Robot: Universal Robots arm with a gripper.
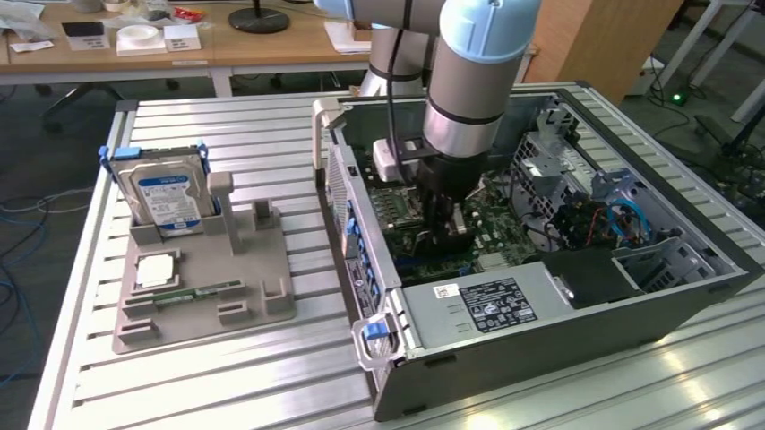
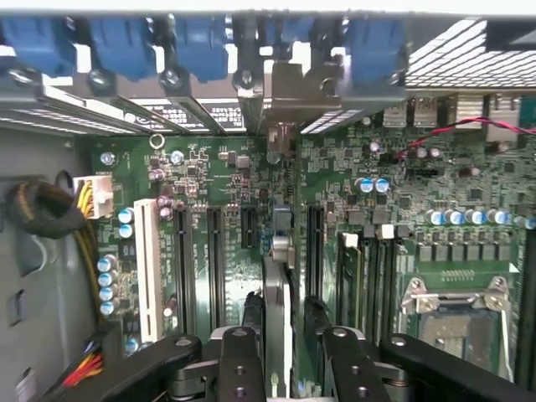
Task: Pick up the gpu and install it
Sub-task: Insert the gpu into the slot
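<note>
Green motherboard (image 2: 352,218) lies under the claw (image 2: 283,335), its fingers flanking the upright gpu (image 2: 280,285), grip unclear.

Even bright indoor light, glare streaks on the metal table (image 1: 215,376), soft wrist view

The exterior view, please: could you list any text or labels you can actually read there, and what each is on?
No text can be read.
Hard drive: blue-and-white label, print too small.
Power supply: black label and small white sticker, print too small.
Desk cards: blurred.
</note>
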